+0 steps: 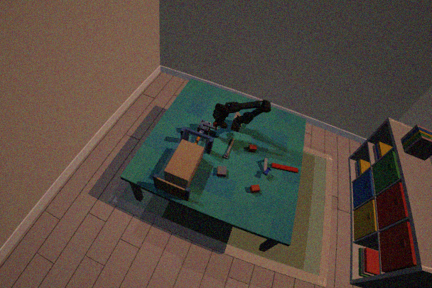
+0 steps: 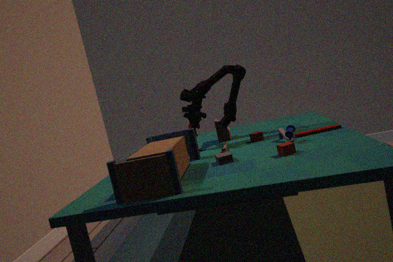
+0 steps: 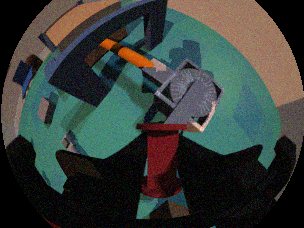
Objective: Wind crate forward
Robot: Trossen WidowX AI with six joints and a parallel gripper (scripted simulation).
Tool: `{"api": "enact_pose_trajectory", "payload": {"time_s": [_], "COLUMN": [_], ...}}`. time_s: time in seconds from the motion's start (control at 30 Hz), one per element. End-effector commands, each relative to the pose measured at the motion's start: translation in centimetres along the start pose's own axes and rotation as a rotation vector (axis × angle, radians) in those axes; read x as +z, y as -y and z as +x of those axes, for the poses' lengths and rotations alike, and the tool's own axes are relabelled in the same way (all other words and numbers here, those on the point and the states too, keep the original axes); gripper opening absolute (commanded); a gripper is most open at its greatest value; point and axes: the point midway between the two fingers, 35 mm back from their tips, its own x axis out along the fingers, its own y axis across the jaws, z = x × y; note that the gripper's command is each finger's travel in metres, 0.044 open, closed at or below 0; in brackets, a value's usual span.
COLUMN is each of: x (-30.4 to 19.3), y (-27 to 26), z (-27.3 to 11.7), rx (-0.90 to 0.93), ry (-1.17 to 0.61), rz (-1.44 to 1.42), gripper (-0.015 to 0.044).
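My gripper [image 1: 212, 126] [image 2: 194, 125] [image 3: 159, 136] is shut on the red grip of the winch handle [image 3: 160, 152], held upright. It stands just above the grey winch [image 1: 204, 126] [image 3: 190, 96] at the back left of the bench. An orange strap [image 1: 197, 139] [image 3: 126, 53] runs from the winch under the blue steel frame [image 1: 195, 131] [image 2: 191, 143] [image 3: 100, 52]. The tan crate [image 1: 184, 161] [image 2: 155, 160] [image 3: 76, 24] sits flat behind the frame, inside the low guard cubby [image 1: 170, 187]. I cannot tell whether its front touches the frame. In the exterior view the frame hides the winch.
Loose tools lie on the green bench [image 1: 227, 209]: a grey bar [image 1: 228, 148], a grey block [image 1: 222, 171] [image 2: 223, 158], two red blocks [image 1: 252, 147] [image 1: 254, 188], a long red bar [image 1: 285, 168] [image 2: 318, 130], a blue and white tool [image 1: 266, 166]. A shelf [image 1: 385, 198] stands at the right.
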Motion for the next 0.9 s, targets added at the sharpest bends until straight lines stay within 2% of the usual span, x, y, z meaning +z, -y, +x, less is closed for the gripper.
{"api": "enact_pose_trajectory", "payload": {"time_s": [0.0,0.87], "x": [-0.9,-1.9], "y": [1.1,5.1], "z": [-0.1,-0.7], "rx": [-0.022,-0.026], "ry": [-0.015,-0.015], "rz": [0.009,0.01], "gripper": [0.0,0.0]}}
